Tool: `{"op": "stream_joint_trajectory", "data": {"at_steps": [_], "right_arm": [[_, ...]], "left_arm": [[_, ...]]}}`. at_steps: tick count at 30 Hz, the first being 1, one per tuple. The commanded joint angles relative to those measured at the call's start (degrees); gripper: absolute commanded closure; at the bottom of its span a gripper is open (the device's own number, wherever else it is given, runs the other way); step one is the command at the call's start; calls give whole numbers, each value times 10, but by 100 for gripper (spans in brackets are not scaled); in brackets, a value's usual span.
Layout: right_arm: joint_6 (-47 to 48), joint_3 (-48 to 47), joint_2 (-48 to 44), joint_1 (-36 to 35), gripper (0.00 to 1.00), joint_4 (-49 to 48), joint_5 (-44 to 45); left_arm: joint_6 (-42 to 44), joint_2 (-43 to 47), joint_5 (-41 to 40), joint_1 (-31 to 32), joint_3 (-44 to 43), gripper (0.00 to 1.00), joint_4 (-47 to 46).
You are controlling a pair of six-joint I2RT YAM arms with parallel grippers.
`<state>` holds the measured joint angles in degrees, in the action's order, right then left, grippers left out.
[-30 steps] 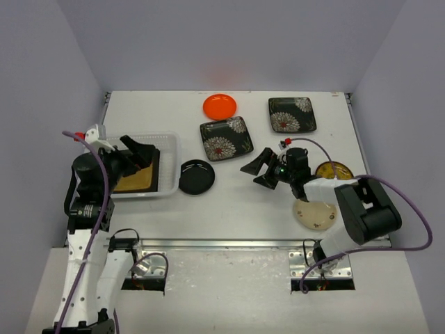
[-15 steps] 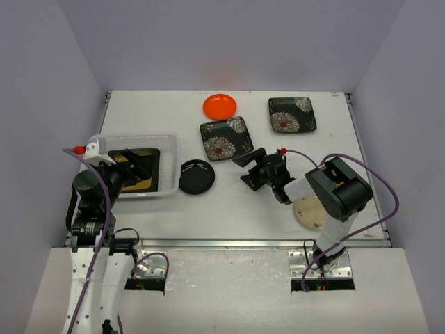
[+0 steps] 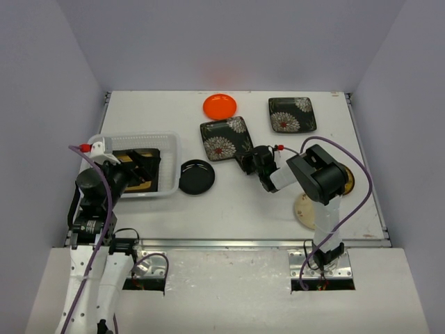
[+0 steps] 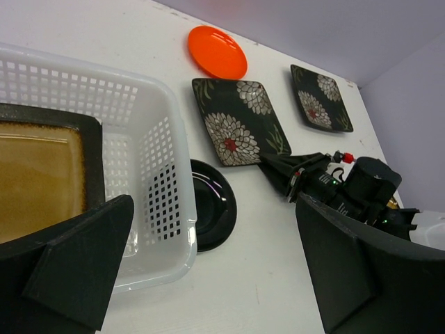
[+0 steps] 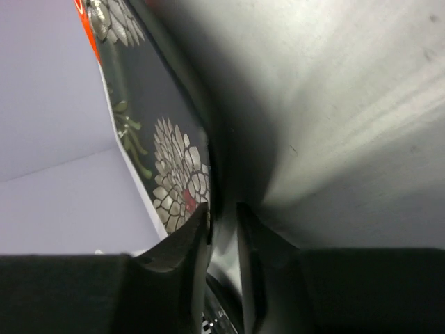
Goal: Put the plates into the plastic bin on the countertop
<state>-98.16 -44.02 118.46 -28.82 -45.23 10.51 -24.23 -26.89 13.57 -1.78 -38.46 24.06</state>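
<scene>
Black floral square plate (image 3: 224, 139): white flowers, edge pinched by right gripper (image 3: 245, 161).
White perforated plastic bin (image 4: 161, 156): holds amber dark-rimmed square plate (image 4: 38, 174).
Left gripper (image 4: 214, 209): fingers apart.

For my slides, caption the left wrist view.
Amber plate in the bin; right end effector pinching the nearer floral plate by its corner.

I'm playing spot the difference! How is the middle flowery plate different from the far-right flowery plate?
The middle flowery plate has the right gripper pinching its near corner, while the far-right flowery plate has nothing touching it. The middle flowery plate is turned more crooked; the far-right flowery plate sits straighter. Both are black squares with white flowers, lying on the countertop.
</scene>
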Motion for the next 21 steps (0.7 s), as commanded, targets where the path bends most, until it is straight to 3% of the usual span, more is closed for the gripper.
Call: {"op": "stream_joint_trajectory", "data": {"at_steps": [1,4,12,17,21], "right_arm": [[41,-7,25,4,82,118,69],[53,-8,21,7,99,115,61],[81,156,-134,18,100,21,28],[166,234,-270,76,100,14,-68],[239,221,-318,141,100,23,-243]], "left_arm": [[9,3,4,8,-4,0,-24],[9,9,3,10,-4,0,-24],[11,3,6,12,-4,0,-25],[15,-16,38,12,-1,0,-36],[19,-66,89,12,-10,0,-46]]}}
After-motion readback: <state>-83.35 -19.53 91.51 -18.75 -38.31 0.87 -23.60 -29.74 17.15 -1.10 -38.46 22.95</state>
